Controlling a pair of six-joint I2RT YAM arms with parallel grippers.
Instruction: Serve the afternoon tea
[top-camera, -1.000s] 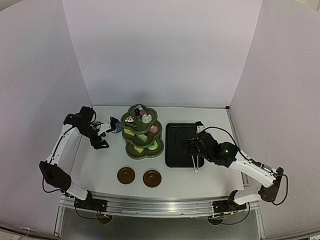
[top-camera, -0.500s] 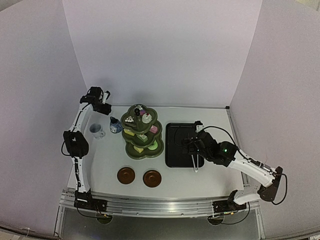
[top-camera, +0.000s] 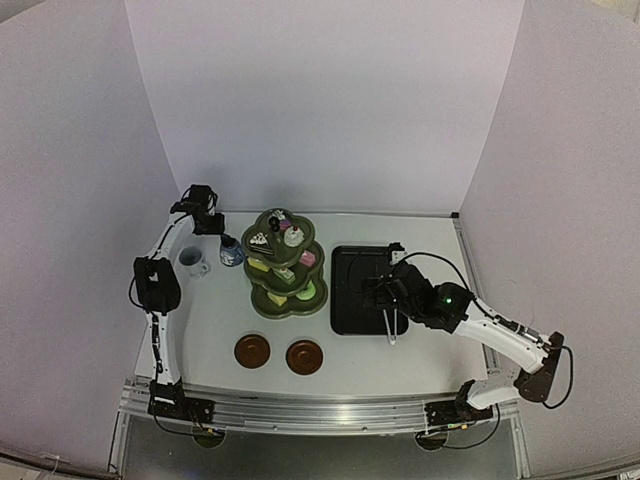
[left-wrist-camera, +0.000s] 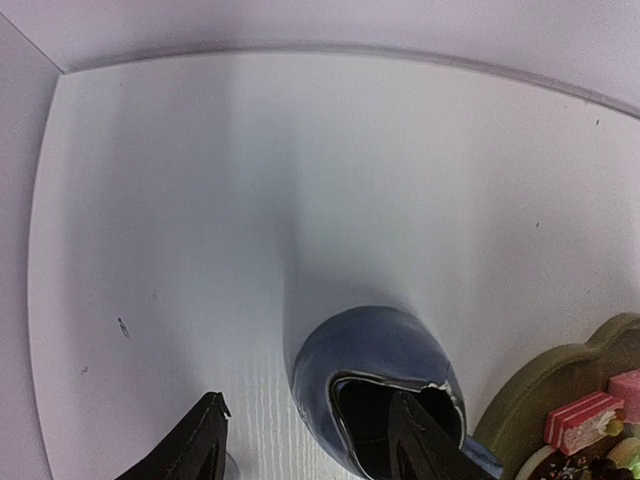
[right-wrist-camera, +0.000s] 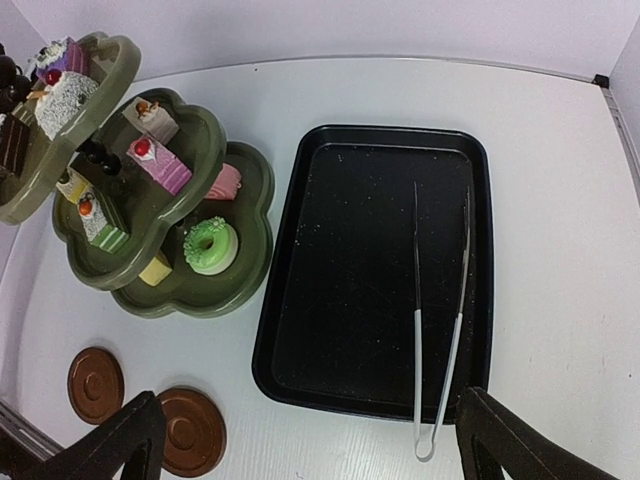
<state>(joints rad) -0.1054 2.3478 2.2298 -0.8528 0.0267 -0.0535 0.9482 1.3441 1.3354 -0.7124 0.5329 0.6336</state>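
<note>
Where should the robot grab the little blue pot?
By the rim of its open mouth, coming down from above, probably. The blue pot stands upright with the mouth facing up, its belly is round, and the cake stand sits close beside it.

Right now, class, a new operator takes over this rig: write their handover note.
Left claw: open, astride the rim of the blue pot, no grip yet. Right claw: open, above the black tray, which holds only the tongs.
Done: Cakes sit on the green stand. The clear mug stands left of the pot; both coasters are bare at the front.
Left, probably: pot and mug onto the coasters.
</note>
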